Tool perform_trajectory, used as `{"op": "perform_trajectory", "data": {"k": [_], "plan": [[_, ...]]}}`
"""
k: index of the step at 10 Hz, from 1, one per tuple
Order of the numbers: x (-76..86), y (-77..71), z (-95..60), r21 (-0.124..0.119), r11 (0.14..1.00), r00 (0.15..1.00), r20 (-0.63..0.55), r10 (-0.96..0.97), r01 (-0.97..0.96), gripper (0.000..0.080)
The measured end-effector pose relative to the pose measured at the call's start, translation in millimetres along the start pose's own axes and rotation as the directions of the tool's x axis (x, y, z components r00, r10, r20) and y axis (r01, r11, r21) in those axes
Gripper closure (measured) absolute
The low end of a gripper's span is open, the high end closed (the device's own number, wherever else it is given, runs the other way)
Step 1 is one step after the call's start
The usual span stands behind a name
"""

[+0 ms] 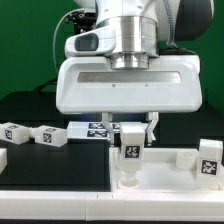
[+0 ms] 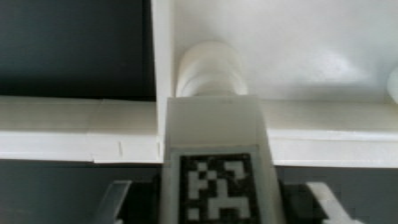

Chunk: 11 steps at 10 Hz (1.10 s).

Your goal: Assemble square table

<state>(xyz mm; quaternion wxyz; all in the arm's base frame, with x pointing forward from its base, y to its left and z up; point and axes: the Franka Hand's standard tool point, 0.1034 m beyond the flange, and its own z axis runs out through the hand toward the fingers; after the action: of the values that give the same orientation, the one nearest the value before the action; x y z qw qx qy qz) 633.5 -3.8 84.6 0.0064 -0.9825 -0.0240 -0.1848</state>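
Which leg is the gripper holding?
The upright centre leg, clamped in the gripper over the table top. Two others lie loose at the exterior view's left; a fourth sits at its right.

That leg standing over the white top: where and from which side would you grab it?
Its upper half, from above, as the gripper does: the leg stands upright with flat sides to clamp, and that probably leaves its lower end free to meet the top.

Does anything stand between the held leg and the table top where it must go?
Nothing visible does. The gripper holds the leg upright, with its lower end meeting the table top; the hole itself is hidden.
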Motion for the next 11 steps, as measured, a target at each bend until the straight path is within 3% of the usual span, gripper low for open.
{"op": "perform_trajectory", "data": {"k": [3, 8, 9, 10, 11], "plan": [[-1.5, -0.4, 6.0, -0.004, 1.0, 1.0, -0.005, -0.002, 0.002, 0.0515], [-8.2, 4.9, 10.6, -0.035, 0.999, 0.997, -0.072, 0.001, -0.004, 0.0515], [-8.3, 5.0, 10.7, -0.036, 0.999, 0.997, -0.072, 0.001, -0.004, 0.0443], [-8.4, 5.0, 10.8, -0.036, 0.999, 0.997, -0.071, 0.001, -0.004, 0.0443], [-8.4, 5.0, 10.8, -0.036, 0.999, 0.997, -0.071, 0.001, -0.004, 0.0258]]}}
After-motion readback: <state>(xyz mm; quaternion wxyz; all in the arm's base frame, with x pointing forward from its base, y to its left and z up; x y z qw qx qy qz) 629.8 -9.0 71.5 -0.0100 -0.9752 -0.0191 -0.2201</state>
